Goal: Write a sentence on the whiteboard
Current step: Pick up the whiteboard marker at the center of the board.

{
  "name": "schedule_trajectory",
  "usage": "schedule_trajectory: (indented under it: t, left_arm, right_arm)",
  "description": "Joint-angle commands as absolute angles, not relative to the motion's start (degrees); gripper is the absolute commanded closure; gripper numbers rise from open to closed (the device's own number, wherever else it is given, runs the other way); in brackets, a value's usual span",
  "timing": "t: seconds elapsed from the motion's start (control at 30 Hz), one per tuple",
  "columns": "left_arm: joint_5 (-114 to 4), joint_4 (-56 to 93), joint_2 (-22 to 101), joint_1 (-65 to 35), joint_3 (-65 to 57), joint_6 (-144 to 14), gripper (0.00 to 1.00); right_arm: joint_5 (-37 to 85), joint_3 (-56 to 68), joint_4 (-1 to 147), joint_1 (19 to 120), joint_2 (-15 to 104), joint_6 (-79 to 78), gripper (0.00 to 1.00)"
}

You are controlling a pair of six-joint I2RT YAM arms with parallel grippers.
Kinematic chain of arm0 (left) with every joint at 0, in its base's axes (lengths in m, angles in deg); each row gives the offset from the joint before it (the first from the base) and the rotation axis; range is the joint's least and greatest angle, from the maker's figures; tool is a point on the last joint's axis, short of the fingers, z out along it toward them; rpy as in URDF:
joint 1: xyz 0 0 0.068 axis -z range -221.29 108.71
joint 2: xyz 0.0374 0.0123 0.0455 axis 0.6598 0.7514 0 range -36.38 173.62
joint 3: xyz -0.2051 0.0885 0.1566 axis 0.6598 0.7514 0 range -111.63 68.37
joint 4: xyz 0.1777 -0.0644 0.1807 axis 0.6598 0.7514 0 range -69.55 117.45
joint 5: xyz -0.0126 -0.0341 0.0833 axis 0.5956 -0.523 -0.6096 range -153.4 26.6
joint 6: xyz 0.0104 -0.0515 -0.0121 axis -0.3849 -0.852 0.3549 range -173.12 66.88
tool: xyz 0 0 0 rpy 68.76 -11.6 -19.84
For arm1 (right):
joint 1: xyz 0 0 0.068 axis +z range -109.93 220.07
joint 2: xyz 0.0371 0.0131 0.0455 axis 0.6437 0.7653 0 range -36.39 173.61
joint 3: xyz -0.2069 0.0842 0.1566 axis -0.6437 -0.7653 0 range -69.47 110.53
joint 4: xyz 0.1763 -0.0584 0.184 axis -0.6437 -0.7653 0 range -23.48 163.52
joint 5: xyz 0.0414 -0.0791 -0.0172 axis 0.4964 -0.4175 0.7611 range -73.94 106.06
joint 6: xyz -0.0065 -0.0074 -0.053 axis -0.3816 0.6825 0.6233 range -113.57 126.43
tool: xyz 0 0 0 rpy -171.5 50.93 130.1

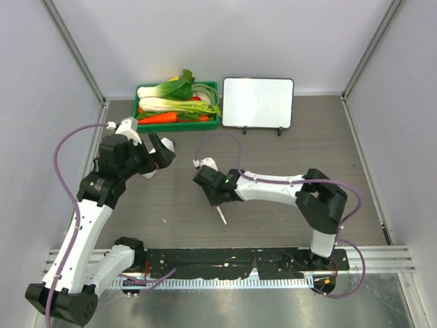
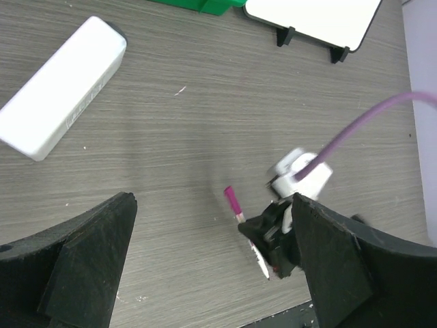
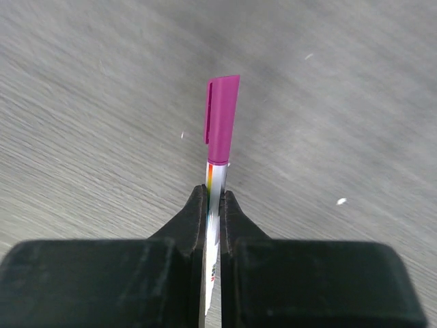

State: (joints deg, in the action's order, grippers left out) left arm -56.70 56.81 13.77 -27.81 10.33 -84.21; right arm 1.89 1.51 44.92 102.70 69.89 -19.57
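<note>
Cropped at upper edge, left wrist view: whiteboard [image 2: 314, 17], green tray [image 2: 218, 5]. Hidden between fingers of right gripper [image 3: 215, 195]: upper barrel of marker [image 3: 223, 116].

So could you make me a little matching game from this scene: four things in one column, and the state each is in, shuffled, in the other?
Things
1. whiteboard
2. marker
3. left gripper
4. green tray

States
A. open, holding nothing
B. full of vegetables
C. blank, nothing written on it
D. pink cap on, pinched in the shut right gripper

Pairs: 1-C, 2-D, 3-A, 4-B
</note>
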Motion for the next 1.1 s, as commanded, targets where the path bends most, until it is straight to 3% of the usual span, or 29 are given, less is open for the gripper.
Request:
schedule_trajectory:
  t: [0.0,0.3,0.73,0.83,1.03,1.07]
  left_arm:
    - [-53.30,55.70,12.92,-27.93,10.89,-84.06,0.00]
    - [-35.22,43.15,15.82,-27.84,16.59,-90.72,0.03]
    - [-27.37,18.61,36.29,-11.50,16.00,-99.61,0.07]
    - [-27.10,17.29,40.95,-8.16,14.15,-99.88,0.14]
    - [-26.75,15.53,44.65,-5.87,13.44,-100.84,0.35]
    - [-26.84,15.53,44.91,-5.78,13.61,-100.76,0.45]
  right_arm:
    - [0.32,2.35,49.52,97.92,57.95,-23.45,0.98]
    - [21.50,-15.94,72.28,79.64,38.07,-37.78,0.99]
    - [29.86,-19.90,76.85,74.00,35.24,-42.70,0.99]
    - [31.09,-20.08,77.56,73.47,35.15,-43.84,0.98]
    - [31.53,-19.99,77.39,72.15,34.72,-44.72,0.99]
    - [31.62,-19.90,77.39,71.98,34.80,-44.72,0.98]
